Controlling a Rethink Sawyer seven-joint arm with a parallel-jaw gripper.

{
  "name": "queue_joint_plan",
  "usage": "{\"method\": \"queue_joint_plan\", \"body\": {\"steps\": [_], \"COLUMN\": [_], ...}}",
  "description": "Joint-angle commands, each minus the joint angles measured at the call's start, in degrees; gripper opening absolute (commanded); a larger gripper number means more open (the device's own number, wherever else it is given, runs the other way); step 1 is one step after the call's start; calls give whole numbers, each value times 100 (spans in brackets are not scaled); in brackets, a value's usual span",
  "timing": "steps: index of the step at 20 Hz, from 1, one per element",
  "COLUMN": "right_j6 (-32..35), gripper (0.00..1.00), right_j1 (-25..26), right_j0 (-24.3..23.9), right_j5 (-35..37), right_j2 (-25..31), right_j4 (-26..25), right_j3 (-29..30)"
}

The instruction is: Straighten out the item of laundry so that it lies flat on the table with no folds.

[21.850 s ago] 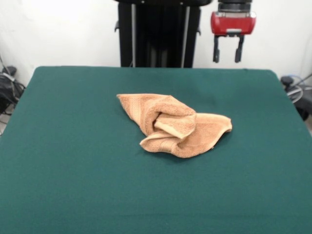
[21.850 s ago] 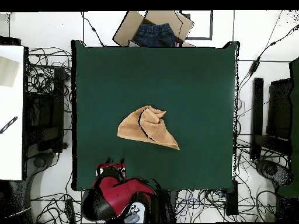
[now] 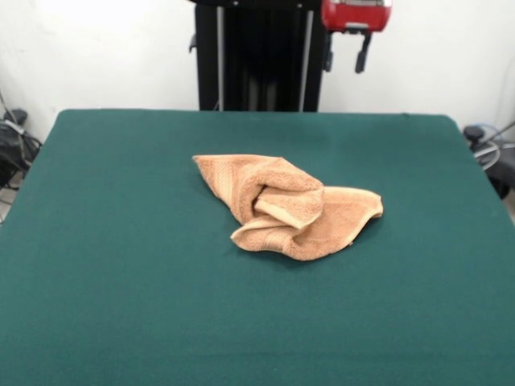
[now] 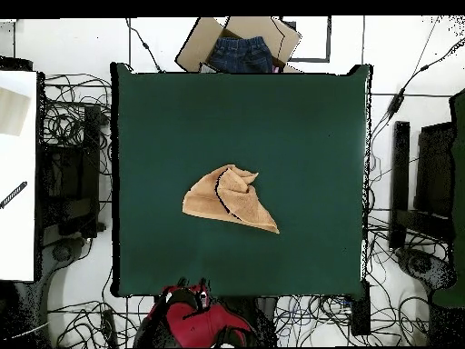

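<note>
The item of laundry, a light orange-tan towel [image 3: 286, 205], lies crumpled near the middle of the dark green table [image 3: 121, 265]. It is folded over itself, with a rolled lump at its centre and a corner pointing to the left rear. In the overhead view the towel [image 4: 229, 198] is a rough triangle on the table [image 4: 300, 127]. My gripper [image 3: 346, 56] hangs drawn back above the table's far edge, well clear of the towel. Its two black fingers stand apart and hold nothing. The red arm [image 4: 195, 320] shows at the bottom table edge in the overhead view.
The black pedestal [image 3: 257, 56] stands behind the table's far edge. A cardboard box with blue jeans [image 4: 241, 45] sits off the table, on the side opposite the robot. Cables [image 4: 77, 109] and dark equipment lie on the floor around the table.
</note>
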Motion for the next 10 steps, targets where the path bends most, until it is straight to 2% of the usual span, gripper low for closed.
{"method": "queue_joint_plan", "body": {"steps": [1, 10], "right_j6": [696, 648], "gripper": [100, 100], "right_j1": [808, 1274], "right_j0": [-191, -373], "right_j5": [-499, -412], "right_j2": [545, 796], "right_j4": [-22, 113], "right_j3": [-482, -831]}}
